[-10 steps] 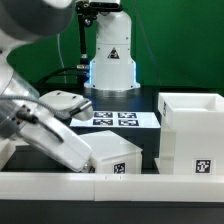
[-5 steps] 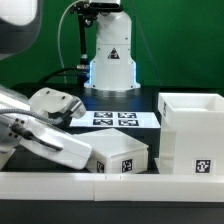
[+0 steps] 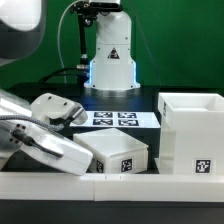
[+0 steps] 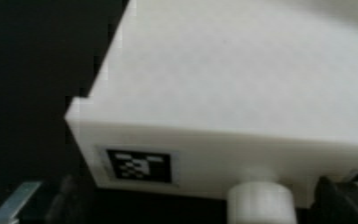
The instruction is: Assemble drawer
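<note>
Exterior view: tall cube-like white plastic casing [image 3: 190,135], upright and open at the top, on black counter [image 3: 150,102] at the exterior view's right. Square black-and-white tag [image 3: 203,167] low on its near face.

Shallower white plastic tray [image 3: 122,152] just beside the casing, on the exterior view's left of it, separated by a narrow dark gap. One corner turned toward the camera, with a tag of its own on the near side.

White robot arm [image 3: 40,145] reaching in from farther to the exterior view's left of the casing, its end at the tray's side away from the casing. Fingers hidden from this camera.

Thin flat white marker board [image 3: 114,118] with several tags, behind the casing and to the exterior view's left of it. White robot base [image 3: 110,62] farther back still, before a green backdrop. Low white rail [image 3: 110,185] running in front of casing and tray.

Wrist view, blurred: tray [image 4: 247,80] filling most of the picture. Tray tag [image 4: 140,166] and small white cylindrical knob [image 4: 256,197] on one face. Dark fingers [image 4: 25,203] spread wide and released, one to each side of the knob, with nothing clamped between. Contact with the tray's face not discernible.
</note>
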`<act>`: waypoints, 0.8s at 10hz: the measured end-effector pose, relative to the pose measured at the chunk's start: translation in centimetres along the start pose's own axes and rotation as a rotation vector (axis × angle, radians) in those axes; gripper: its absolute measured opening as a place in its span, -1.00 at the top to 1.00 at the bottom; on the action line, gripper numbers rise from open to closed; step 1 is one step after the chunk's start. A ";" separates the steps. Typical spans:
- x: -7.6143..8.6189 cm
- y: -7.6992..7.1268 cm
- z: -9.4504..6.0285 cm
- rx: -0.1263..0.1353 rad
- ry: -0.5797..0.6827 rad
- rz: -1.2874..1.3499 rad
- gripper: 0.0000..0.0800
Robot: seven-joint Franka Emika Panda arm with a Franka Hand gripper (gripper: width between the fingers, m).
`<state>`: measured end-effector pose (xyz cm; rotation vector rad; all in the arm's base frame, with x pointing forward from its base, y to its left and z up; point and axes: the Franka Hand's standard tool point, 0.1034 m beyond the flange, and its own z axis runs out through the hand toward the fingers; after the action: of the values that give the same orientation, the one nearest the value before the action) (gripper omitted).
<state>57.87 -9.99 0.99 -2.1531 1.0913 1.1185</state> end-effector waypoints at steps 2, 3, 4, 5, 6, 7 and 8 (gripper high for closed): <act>0.5 -0.5 0.0 0.013 0.049 0.002 -0.62; 0.5 -0.4 0.0 0.013 0.046 0.003 -0.62; 0.5 -0.4 0.0 0.013 0.047 0.003 -0.36; 0.5 -0.4 0.0 0.013 0.047 0.003 -0.36; 0.5 -0.4 0.0 0.014 0.047 0.003 -0.02; 0.5 -0.4 0.0 0.014 0.047 0.003 0.32; 0.5 -0.4 0.0 0.014 0.047 0.003 0.32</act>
<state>58.38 -9.99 0.59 -2.1775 1.1202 1.0642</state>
